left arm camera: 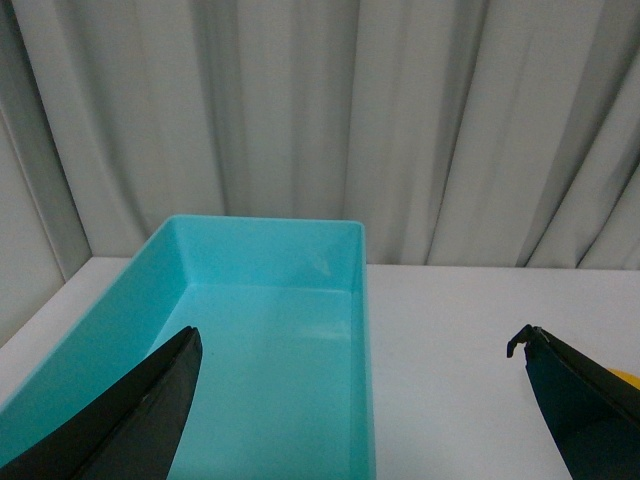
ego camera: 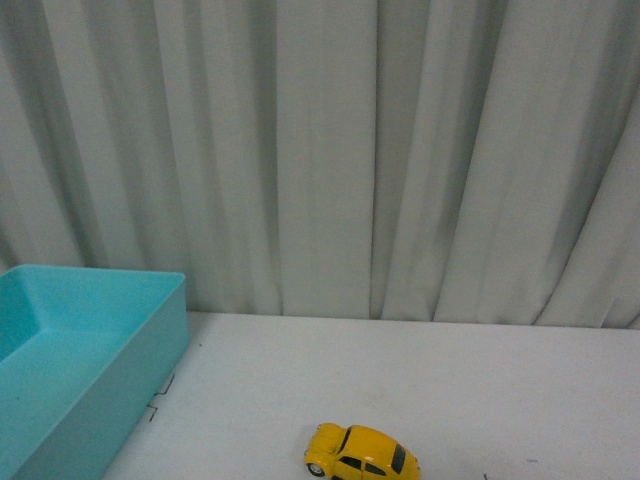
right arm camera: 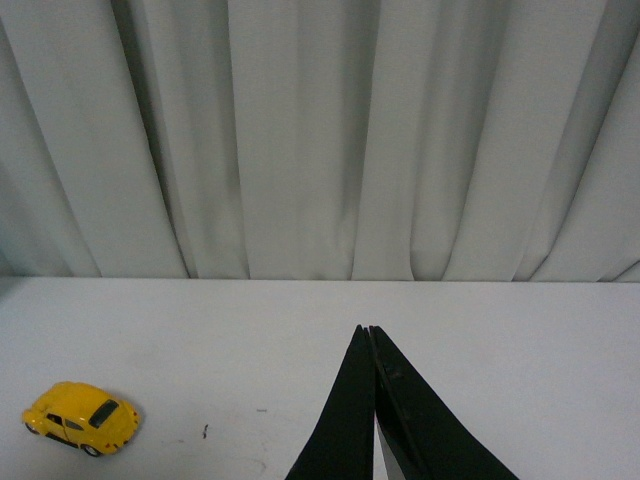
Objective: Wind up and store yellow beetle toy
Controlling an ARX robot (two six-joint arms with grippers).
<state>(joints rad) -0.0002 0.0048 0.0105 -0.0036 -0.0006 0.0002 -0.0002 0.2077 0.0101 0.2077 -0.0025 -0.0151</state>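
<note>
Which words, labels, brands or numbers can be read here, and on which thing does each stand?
None is readable. The yellow beetle toy, the turquoise bin and the curtain show no lettering.
The small dark marks on the white table are too small to read.

Pale pleated curtain (ego camera: 320,150) hangs behind a white table (ego camera: 420,365)

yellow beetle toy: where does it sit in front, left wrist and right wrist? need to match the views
Front view: yellow beetle toy at the bottom edge, just right of centre, on the white table.
Left wrist view: only a yellow sliver at the right edge, behind one finger of the left gripper; probably the toy.
Right wrist view: lower left, on the table.
Shared landmark: the grey curtain behind the table, in all three views.
</note>
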